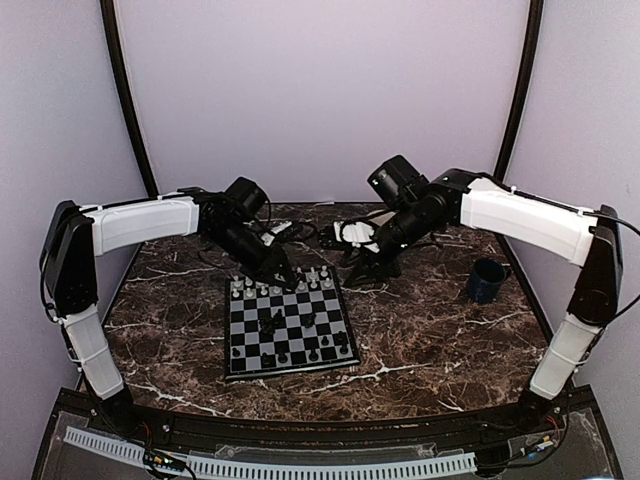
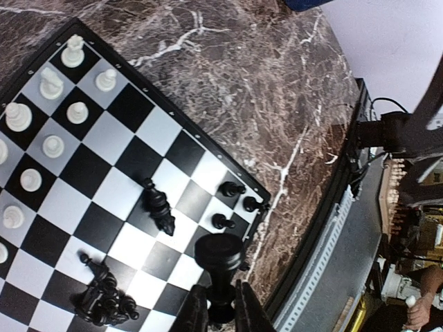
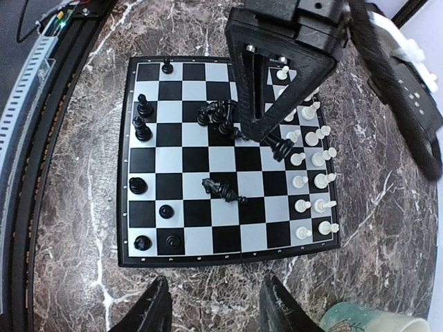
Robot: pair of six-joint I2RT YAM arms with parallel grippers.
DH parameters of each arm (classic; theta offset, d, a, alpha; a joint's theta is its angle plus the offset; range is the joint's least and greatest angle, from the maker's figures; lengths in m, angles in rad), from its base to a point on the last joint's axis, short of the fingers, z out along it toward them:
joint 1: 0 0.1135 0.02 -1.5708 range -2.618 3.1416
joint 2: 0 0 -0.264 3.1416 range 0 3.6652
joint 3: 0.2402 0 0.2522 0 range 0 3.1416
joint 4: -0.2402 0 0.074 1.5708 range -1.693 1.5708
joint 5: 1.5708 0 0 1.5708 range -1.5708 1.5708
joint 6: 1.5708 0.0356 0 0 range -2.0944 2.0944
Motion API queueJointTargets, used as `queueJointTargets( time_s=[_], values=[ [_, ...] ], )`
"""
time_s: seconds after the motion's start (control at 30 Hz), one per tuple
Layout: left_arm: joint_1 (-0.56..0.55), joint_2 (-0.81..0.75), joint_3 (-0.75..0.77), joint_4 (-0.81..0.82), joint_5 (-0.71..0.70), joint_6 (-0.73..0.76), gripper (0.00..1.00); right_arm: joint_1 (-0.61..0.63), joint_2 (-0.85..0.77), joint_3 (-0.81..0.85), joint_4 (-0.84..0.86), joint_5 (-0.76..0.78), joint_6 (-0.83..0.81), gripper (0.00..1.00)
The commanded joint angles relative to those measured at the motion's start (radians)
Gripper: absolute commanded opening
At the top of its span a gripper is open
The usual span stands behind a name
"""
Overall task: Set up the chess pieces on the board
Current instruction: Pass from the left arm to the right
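On marble table [image 1: 430, 340], left end effector [image 2: 221, 296] grips black piece [image 2: 219, 251]

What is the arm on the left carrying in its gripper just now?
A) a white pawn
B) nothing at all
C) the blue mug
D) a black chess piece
D: in the left wrist view, the left gripper is pinched on the stem of a black chess piece with a round top, held over the board.
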Motion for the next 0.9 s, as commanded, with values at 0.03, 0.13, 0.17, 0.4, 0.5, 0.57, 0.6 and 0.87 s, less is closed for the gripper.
queueJointTargets(
  time_s=[0.03,0.13,0.17,0.4,0.5,0.57,0.6,0.87],
  values=[
    [0.003,-0.017,0.031,-0.069,0.220,0.030,0.15,0.089,0.076,0.090,0.096,0.211,-0.022,0.48],
    [0.003,-0.005,0.034,-0.093,0.275,0.043,0.15,0.139,0.117,0.124,0.120,0.267,-0.049,0.50],
    [0.003,-0.003,0.033,-0.092,0.287,0.042,0.15,0.155,0.130,0.136,0.126,0.287,-0.057,0.50],
    [0.003,-0.002,0.031,-0.091,0.333,0.038,0.15,0.222,0.195,0.175,0.143,0.383,-0.137,0.51],
    [0.003,-0.001,0.030,-0.090,0.352,0.038,0.15,0.239,0.209,0.176,0.146,0.399,-0.156,0.51],
    [0.003,0.001,0.028,-0.090,0.359,0.036,0.15,0.249,0.212,0.175,0.152,0.407,-0.160,0.50],
    [0.003,0.002,0.027,-0.091,0.363,0.035,0.15,0.254,0.214,0.174,0.153,0.411,-0.160,0.50],
    [0.003,0.005,0.021,-0.096,0.405,0.034,0.15,0.277,0.220,0.152,0.172,0.448,-0.177,0.41]
  ],
)
